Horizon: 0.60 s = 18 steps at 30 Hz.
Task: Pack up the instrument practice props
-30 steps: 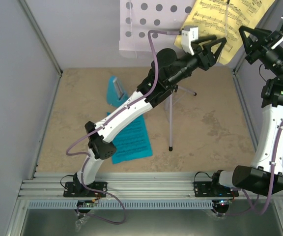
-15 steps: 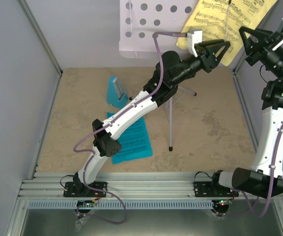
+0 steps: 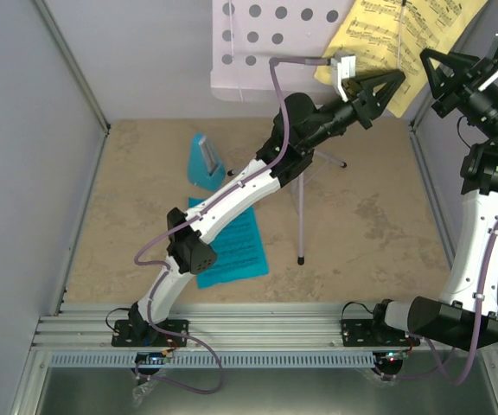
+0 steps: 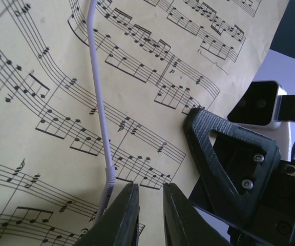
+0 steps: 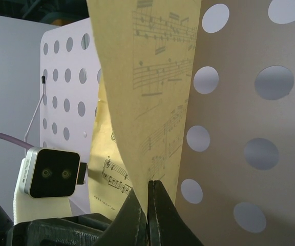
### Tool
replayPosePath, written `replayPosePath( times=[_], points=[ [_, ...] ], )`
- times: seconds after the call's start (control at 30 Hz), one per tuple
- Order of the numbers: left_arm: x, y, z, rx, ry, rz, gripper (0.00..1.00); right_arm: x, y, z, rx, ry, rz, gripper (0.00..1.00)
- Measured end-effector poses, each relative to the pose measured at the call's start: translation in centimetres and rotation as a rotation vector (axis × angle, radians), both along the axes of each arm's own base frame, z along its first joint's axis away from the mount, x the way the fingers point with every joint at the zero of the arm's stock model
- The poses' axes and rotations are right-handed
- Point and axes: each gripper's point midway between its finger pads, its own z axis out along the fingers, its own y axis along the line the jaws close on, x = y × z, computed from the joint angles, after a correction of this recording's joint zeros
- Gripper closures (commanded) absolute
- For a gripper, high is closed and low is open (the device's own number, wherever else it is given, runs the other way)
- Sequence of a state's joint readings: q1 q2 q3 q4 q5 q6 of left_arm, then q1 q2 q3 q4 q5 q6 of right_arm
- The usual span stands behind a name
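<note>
The yellow music sheet (image 3: 405,35) leans on the holed desk of the lilac music stand (image 3: 266,43). It is tilted, and its long axis rises from lower left to upper right. The left arm (image 3: 232,190) stretches diagonally up to the sheet's lower edge. The left gripper (image 4: 150,193) has its fingers almost together (a thin gap shows), and I cannot tell if they pinch the paper. The right arm (image 3: 474,225) stands tall with the wrist bent inward, and the right gripper (image 5: 148,188) is clenched on the sheet's side edge. On the tabletop (image 3: 379,216) the blue metronome (image 3: 204,160) stands upright, just beyond the flat cyan sheet (image 3: 232,242).
</note>
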State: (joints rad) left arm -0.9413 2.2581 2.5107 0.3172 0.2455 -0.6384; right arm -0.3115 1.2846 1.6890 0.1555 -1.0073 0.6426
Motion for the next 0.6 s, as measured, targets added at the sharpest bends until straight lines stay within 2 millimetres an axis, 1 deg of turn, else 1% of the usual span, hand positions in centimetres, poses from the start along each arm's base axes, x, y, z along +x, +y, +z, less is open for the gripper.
replayPosePath(
  times=[0.1,0.17,0.2,0.27,0.37,0.5,0.6],
  points=[
    [-0.1,-0.1,-0.1,0.006,-0.01,0.002,0.76,0.0,0.0,0.0,-0.001,0.0,-0.001,0.99],
    [-0.1,-0.2,-0.2,0.008,-0.018,0.001,0.68,0.1,-0.1,-0.1,-0.001,0.0,-0.011,1.0],
    [-0.2,-0.3,-0.4,0.012,-0.023,-0.004,0.61,0.1,-0.2,-0.1,-0.001,-0.001,-0.015,1.0],
    [-0.4,-0.6,-0.9,0.027,-0.031,-0.017,0.55,0.3,-0.5,-0.1,0.002,-0.003,-0.048,1.0],
    [-0.8,-1.0,-1.9,0.061,-0.043,-0.03,0.42,0.5,-1.2,0.0,0.009,-0.004,-0.11,1.0],
    [-1.3,-0.9,-2.7,0.107,-0.054,-0.026,0.35,0.5,-1.9,0.9,0.018,-0.021,-0.17,1.0],
    [-1.7,-0.2,-2.4,0.123,-0.066,-0.015,0.28,0.5,-2.2,1.2,0.028,-0.028,-0.195,1.0]
  ],
)
